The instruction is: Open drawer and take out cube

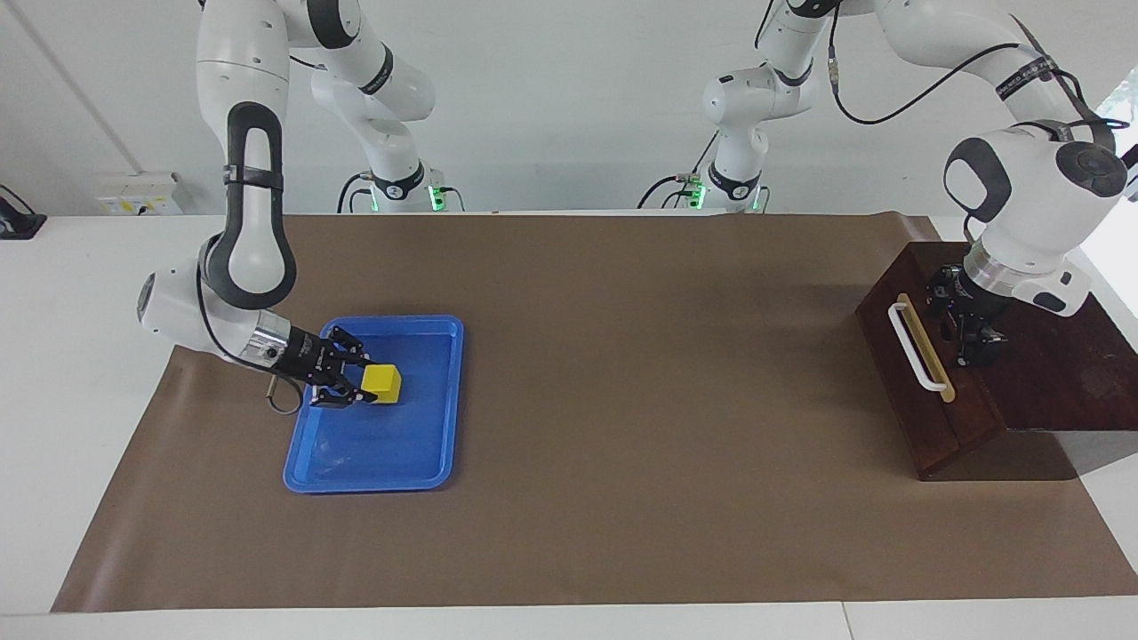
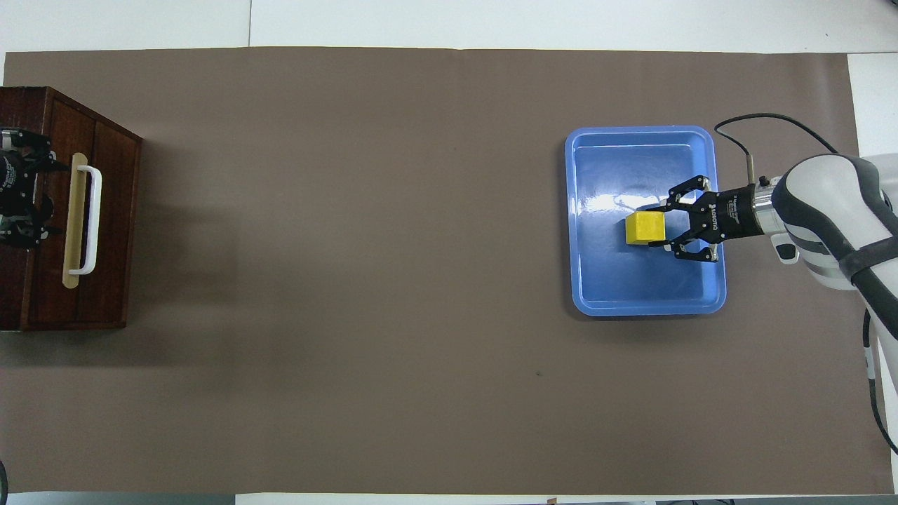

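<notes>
The yellow cube [image 1: 382, 382] sits in the flat blue tray [image 1: 418, 444] toward the right arm's end of the table. My right gripper [image 1: 364, 380] comes in low from the side, its fingers closed on the cube's end. The same grip shows in the overhead view, right gripper [image 2: 663, 226] on the cube [image 2: 644, 228]. The dark wooden drawer [image 1: 925, 400], with its white bar handle [image 1: 916, 348], looks shut at the left arm's end. My left gripper [image 1: 971, 351] is over the box's top, just beside the handle. It also shows in the overhead view [image 2: 31, 189].
A brown mat [image 1: 622, 373] covers the table between the tray and the box. The tray [image 2: 603, 280] holds nothing but the cube. White table edge runs around the mat.
</notes>
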`<move>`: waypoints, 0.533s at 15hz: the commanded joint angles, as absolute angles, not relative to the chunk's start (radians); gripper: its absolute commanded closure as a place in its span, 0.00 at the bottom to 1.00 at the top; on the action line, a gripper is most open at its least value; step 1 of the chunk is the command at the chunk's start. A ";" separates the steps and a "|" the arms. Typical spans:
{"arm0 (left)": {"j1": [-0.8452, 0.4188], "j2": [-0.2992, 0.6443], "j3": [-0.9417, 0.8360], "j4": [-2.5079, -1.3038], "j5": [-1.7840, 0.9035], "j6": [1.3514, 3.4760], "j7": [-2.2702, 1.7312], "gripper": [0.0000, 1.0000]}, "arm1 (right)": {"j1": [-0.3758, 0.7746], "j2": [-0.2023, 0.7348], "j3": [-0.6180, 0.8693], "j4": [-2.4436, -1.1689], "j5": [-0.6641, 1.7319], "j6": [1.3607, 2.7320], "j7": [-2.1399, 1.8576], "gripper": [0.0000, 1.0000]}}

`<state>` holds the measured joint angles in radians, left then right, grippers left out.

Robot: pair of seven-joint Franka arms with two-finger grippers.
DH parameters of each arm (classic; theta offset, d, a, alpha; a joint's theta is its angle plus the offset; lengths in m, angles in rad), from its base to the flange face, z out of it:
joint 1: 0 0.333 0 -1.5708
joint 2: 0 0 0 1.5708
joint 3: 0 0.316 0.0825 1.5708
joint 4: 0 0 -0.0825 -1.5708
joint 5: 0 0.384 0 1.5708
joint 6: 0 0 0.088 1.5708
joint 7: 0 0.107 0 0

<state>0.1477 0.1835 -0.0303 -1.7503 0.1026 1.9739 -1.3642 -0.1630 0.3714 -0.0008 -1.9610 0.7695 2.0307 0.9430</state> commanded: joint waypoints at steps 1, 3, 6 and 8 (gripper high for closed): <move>0.109 0.140 -0.035 -1.737 0.121 1.896 -1.230 0.00 | -0.166 0.327 0.003 -2.028 0.802 2.068 0.908 1.00; 0.092 0.103 -0.043 -1.730 0.106 1.843 -1.032 0.00 | -0.163 0.325 0.003 -2.028 0.802 2.074 0.908 1.00; 0.091 0.060 -0.069 -1.717 0.051 1.775 -0.759 0.00 | -0.133 0.324 0.002 -2.046 0.802 2.098 0.904 0.44; 0.091 0.028 -0.086 -1.709 0.045 1.705 -0.536 0.00 | -0.135 0.324 0.002 -2.040 0.801 2.094 0.910 0.10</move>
